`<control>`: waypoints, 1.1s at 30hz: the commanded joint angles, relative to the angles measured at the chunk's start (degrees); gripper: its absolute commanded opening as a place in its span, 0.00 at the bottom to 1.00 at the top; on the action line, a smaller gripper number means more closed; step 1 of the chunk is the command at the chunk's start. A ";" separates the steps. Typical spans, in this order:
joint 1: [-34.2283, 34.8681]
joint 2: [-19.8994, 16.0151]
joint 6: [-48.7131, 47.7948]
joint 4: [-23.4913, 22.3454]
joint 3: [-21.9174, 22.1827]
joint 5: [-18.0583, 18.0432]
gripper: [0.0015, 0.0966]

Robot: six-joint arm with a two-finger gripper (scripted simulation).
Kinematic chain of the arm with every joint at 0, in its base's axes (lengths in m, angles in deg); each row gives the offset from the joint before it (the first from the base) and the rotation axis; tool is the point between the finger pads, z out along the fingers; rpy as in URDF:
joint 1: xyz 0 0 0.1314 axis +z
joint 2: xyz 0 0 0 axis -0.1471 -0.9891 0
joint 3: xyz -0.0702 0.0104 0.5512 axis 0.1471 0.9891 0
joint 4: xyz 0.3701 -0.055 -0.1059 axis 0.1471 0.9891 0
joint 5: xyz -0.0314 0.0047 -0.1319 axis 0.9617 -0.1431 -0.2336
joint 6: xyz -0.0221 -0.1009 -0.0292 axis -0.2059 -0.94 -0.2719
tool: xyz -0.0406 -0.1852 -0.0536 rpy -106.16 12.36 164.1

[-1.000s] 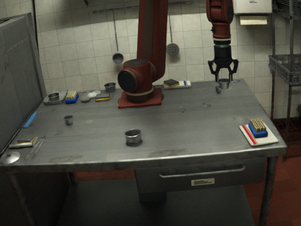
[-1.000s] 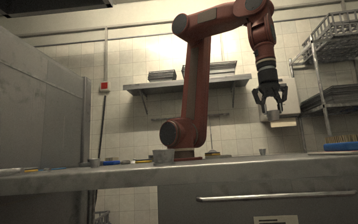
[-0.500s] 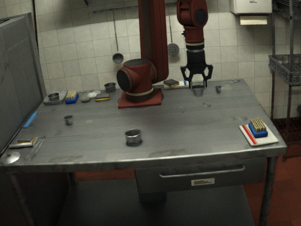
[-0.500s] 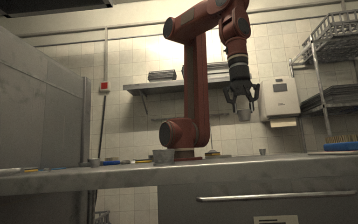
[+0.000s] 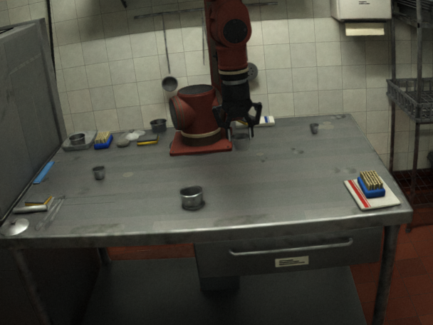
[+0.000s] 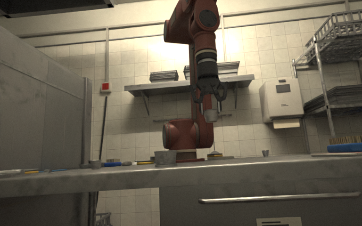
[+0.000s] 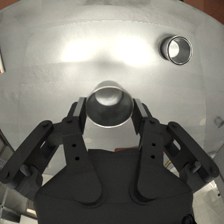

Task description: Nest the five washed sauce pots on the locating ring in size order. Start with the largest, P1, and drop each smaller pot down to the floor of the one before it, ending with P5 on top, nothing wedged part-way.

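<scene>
My gripper carries a steel sauce pot, upright and mouth up, high above the table just right of the arm's red base. A larger pot stands on a ring near the front middle of the table. A small pot stands on the left side. Another pot sits at the back left, one rests on a tray at the far left, and a tiny one stands at the back right.
A tiled wall with a hanging ladle stands behind the table. Brushes and sponges lie along the back left. A brush on a white board sits at the front right corner. A lid and tongs lie at the front left.
</scene>
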 commanded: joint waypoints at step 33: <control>-20.77 -4.52 -20.82 0.65 -5.27 0.01 0.07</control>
